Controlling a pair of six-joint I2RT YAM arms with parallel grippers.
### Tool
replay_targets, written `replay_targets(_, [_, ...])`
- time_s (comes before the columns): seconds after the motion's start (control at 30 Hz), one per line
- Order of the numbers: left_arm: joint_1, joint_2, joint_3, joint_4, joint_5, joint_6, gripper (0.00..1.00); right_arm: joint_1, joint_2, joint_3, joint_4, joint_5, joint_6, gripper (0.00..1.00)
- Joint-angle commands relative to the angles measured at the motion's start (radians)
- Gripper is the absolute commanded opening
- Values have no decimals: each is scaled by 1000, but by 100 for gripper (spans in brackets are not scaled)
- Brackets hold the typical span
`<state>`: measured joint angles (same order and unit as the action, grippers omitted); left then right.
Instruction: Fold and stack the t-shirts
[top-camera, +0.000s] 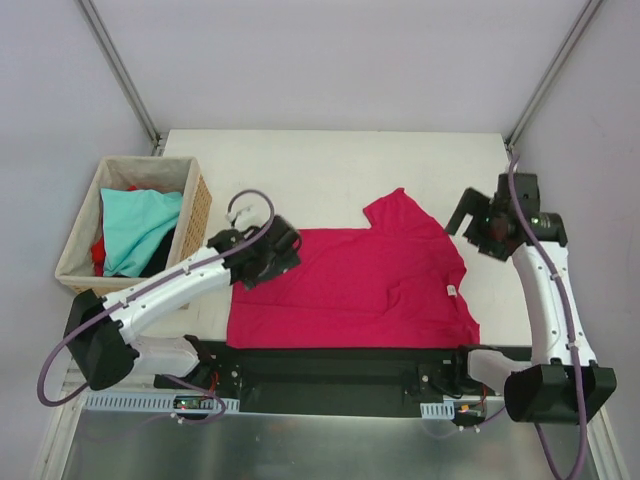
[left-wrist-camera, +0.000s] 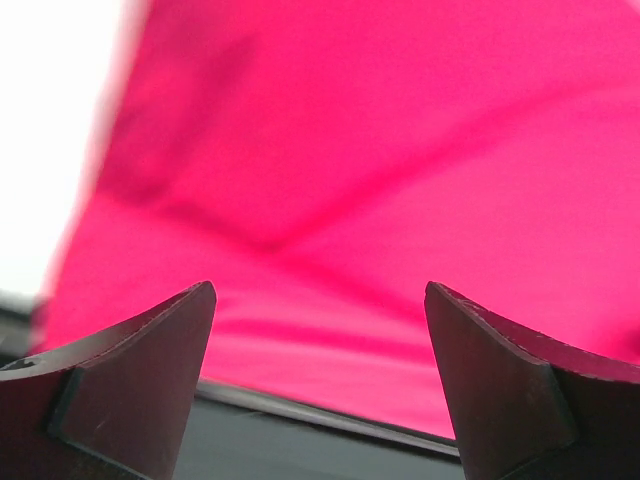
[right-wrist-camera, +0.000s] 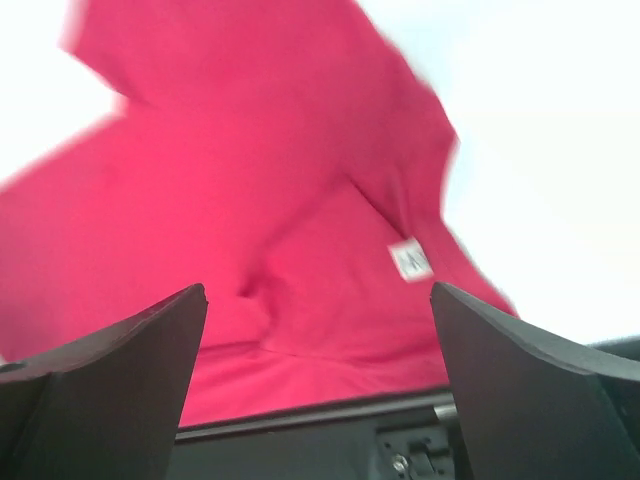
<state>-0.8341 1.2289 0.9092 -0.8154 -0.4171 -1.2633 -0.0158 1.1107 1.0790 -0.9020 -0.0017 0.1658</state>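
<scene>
A crimson-magenta t-shirt (top-camera: 350, 285) lies spread on the white table, one sleeve pointing to the back and a small white label (top-camera: 452, 291) near its right edge. My left gripper (top-camera: 283, 252) hovers over the shirt's left edge, open with nothing between its fingers. In the left wrist view (left-wrist-camera: 320, 288) its jaws stand wide apart above the magenta cloth (left-wrist-camera: 380, 150). My right gripper (top-camera: 478, 228) hangs open just right of the shirt's far right part, and the right wrist view (right-wrist-camera: 318, 288) shows the shirt (right-wrist-camera: 220, 200) and label (right-wrist-camera: 410, 260) below it. A light teal t-shirt (top-camera: 140, 225) and a bit of a red one (top-camera: 97, 250) lie in the basket.
The woven wicker basket (top-camera: 196, 215) stands at the table's left edge beside the left arm. A black base rail (top-camera: 340, 365) runs along the near edge, touching the shirt's hem. Metal frame posts (top-camera: 125, 75) rise at the back corners.
</scene>
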Motion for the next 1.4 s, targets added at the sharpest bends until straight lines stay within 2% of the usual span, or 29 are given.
replay_targets(0.0, [56, 72, 268, 1, -80, 300, 88, -3, 128, 215, -26, -124, -72, 100])
replay_targets(0.1, [153, 132, 341, 47, -37, 398, 90, -1, 259, 257, 111, -216, -60, 99])
replay_targets(0.17, [284, 174, 346, 120, 93, 445, 89, 4, 345, 281, 229, -254, -68, 100])
replay_targets(0.27, [404, 248, 353, 186, 178, 504, 88, 7, 573, 454, 203, -273, -106, 97])
replay_targets(0.3, [415, 268, 384, 188, 166, 522, 88, 8, 642, 578, 184, -259, -115, 95])
replay_targets(0.33, [424, 288, 399, 186, 156, 538, 88, 14, 737, 625, 175, -248, -132, 95])
replay_targets(0.43, [472, 377, 447, 194, 164, 571, 85, 36, 859, 779, 187, -230, -138, 95])
replay_targets(0.57, [518, 496, 479, 194, 158, 596, 83, 71, 1026, 901, 195, -224, -160, 95])
replay_targets(0.97, [592, 615, 464, 203, 123, 584, 76, 143, 1161, 970, 222, -126, -131, 95])
replay_targets(1.17, [609, 643, 442, 239, 139, 579, 70, 177, 1203, 978, 229, -66, -130, 89])
replay_targets(1.37, [615, 661, 436, 263, 159, 591, 69, 191, 1233, 983, 239, -20, -123, 77])
